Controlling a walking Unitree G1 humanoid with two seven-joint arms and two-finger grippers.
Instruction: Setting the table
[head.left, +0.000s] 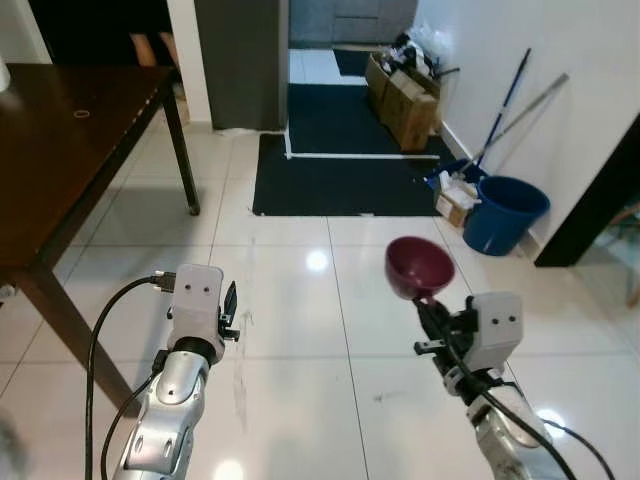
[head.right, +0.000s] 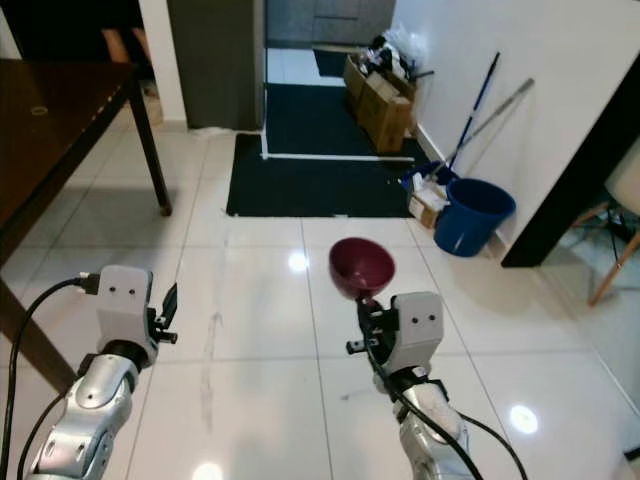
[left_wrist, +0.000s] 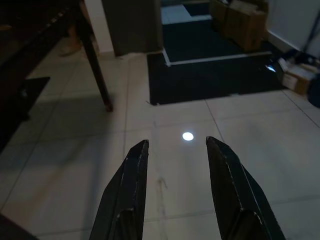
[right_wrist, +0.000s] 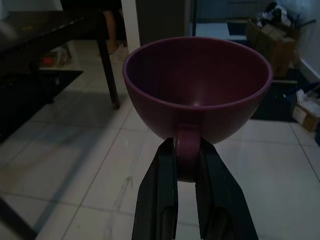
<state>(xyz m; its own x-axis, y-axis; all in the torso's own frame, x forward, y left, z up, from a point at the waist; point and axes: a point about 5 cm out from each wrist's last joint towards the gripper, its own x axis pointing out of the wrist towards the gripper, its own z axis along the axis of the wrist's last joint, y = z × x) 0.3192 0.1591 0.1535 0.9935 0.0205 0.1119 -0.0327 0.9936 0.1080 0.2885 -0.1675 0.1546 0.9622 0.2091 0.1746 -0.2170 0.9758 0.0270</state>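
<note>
Right hand (right_wrist: 187, 165) pinches the handle of a maroon cup (head.left: 419, 266) between its two black fingers, holding the cup upright and raised over the white tiled floor (head.left: 330, 330), mouth open to the room. Left hand (left_wrist: 176, 155) is out in front too, fingers spread apart with nothing between them, a ceiling light glinting on the tiles beyond. Off to the robot's left stands the dark wooden desk (head.left: 60, 140), well apart from the cup. Farther on lies a dark mat (head.left: 340, 170), with cardboard boxes (head.left: 405, 95) and a blue bucket (head.left: 505, 213) along the right wall.
</note>
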